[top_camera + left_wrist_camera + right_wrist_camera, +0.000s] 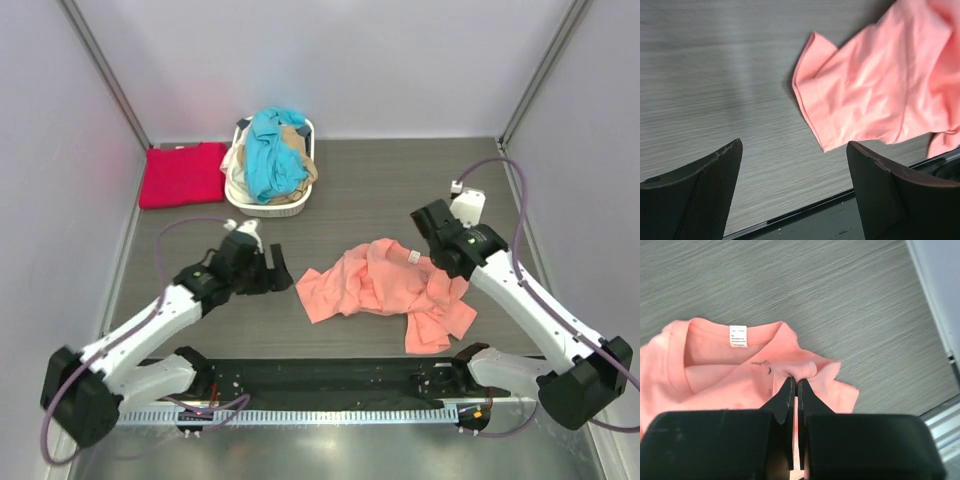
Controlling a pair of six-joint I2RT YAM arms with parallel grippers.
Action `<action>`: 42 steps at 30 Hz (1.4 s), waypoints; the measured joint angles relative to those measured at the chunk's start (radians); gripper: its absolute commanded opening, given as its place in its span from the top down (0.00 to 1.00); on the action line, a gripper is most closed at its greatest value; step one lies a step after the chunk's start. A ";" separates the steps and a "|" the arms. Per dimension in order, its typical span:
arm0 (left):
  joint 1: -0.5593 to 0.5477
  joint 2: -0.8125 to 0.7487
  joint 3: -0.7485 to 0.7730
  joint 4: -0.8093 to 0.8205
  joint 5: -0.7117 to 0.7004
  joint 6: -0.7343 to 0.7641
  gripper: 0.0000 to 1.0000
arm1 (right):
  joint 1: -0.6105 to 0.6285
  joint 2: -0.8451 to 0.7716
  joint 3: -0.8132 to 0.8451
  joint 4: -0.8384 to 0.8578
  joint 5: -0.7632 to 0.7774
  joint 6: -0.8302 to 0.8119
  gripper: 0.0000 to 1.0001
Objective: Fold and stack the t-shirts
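Observation:
A salmon-pink t-shirt (385, 290) lies crumpled in the middle of the table, its collar label facing up (738, 336). My right gripper (796, 381) is shut on a pinch of this shirt's cloth near the collar, at the shirt's right side (440, 262). To the left of the shirt's left corner (812, 112), my left gripper (278, 272) hovers open over bare table, holding nothing (795, 150). A crimson red t-shirt (183, 173) lies folded flat at the back left. A teal blue t-shirt (272, 150) and a beige t-shirt (297, 140) are heaped in the basket.
The white oval laundry basket (268, 207) stands at the back, left of centre. A black strip (320, 380) runs along the table's near edge between the arm bases. Pale walls enclose the table on three sides.

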 measured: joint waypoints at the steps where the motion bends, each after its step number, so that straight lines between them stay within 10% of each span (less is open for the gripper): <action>1: -0.042 0.058 -0.003 0.028 -0.016 -0.014 0.13 | -0.045 -0.015 -0.014 0.027 -0.046 -0.018 0.99; 14: -0.209 0.413 -0.040 0.318 -0.059 -0.140 0.19 | -0.121 0.052 0.117 0.174 -0.228 -0.137 0.99; 17: -0.228 0.458 -0.042 0.378 -0.054 -0.163 0.62 | -0.133 0.076 0.153 0.183 -0.239 -0.152 0.99; 18: -0.232 0.474 -0.042 0.398 -0.051 -0.170 0.93 | -0.138 0.083 0.164 0.187 -0.241 -0.159 0.99; 20: -0.236 0.506 -0.039 0.424 -0.046 -0.164 1.00 | -0.147 0.093 0.180 0.192 -0.245 -0.168 0.99; 26: -0.222 0.547 0.211 0.249 -0.137 -0.072 1.00 | -0.203 0.098 0.229 0.190 -0.241 -0.202 0.99; 35: -0.011 1.006 1.410 -0.006 -0.204 0.120 0.99 | -0.239 -0.005 0.353 0.146 -0.129 -0.219 0.99; 38: 0.023 1.265 1.873 -0.092 -0.193 0.160 0.34 | -0.240 -0.084 0.378 0.131 -0.062 -0.220 0.99; 42: 0.017 1.338 1.877 -0.118 -0.113 0.161 0.16 | -0.241 -0.145 0.397 0.115 -0.018 -0.223 0.99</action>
